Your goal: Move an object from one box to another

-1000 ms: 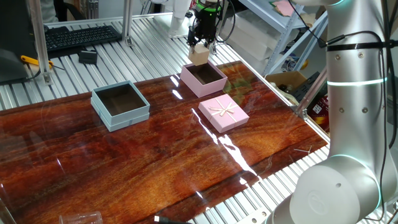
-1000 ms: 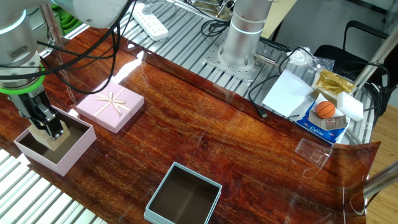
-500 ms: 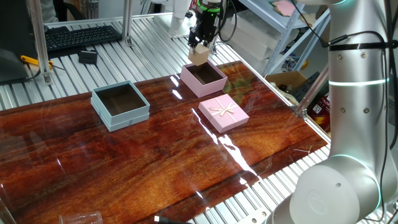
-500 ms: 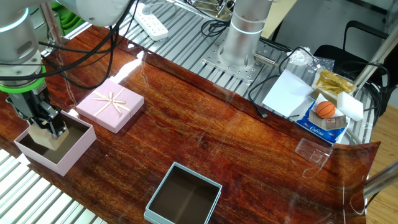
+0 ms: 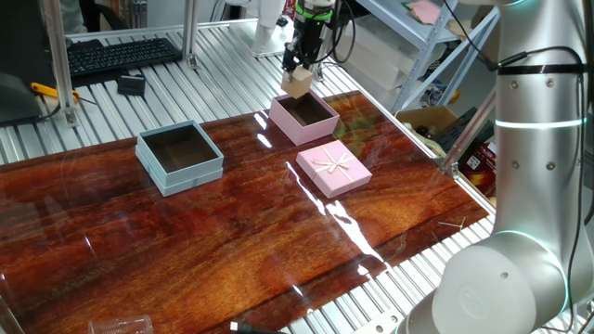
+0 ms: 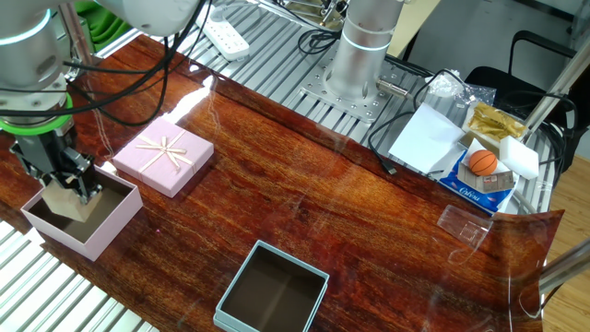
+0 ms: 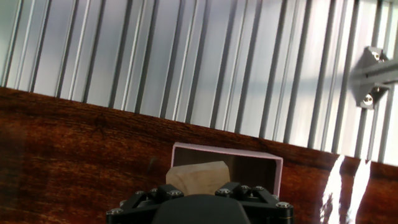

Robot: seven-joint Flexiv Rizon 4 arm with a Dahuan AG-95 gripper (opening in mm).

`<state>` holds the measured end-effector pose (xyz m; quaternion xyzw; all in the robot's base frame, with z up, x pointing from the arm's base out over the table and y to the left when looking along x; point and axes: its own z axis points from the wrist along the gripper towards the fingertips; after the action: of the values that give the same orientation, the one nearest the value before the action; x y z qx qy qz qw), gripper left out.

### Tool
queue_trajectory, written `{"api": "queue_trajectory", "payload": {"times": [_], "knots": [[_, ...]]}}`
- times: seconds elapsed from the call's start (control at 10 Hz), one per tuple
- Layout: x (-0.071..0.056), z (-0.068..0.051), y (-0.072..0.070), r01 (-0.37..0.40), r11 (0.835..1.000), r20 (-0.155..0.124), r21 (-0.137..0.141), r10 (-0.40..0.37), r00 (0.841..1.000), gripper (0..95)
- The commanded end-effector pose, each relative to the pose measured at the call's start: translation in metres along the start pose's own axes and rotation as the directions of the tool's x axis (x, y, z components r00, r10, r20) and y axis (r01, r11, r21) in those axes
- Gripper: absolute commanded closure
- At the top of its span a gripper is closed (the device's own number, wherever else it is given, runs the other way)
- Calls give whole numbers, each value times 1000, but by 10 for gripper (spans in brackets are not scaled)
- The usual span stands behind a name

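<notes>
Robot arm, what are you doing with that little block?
The robot's pincer is shut on a small wooden cube, holding it up just above the open pink box. The cube is clear of the box floor. The pale blue-grey box sits open farther along the wooden table, with nothing in it. The pink lid with a bow lies beside the pink box.

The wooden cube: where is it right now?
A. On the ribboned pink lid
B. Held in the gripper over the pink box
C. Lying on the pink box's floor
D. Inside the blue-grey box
B: the gripper is shut on the wooden cube, which hangs just above the pink box, clear of its floor.
</notes>
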<state>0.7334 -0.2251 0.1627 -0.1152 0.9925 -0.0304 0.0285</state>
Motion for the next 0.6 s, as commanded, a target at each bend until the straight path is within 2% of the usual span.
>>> {"api": "queue_trajectory", "payload": {"times": [0.1, 0.2, 0.4, 0.6], "knots": [[-1, 0, 0, 12, 999, 17, -30, -11, 1000, 950], [-1, 0, 0, 6, 1000, 56, -8, -5, 998, 950], [-1, 0, 0, -7, 1000, 61, -13, 8, 998, 950], [-1, 0, 0, -10, 1000, 61, -6, 10, 998, 950]]}}
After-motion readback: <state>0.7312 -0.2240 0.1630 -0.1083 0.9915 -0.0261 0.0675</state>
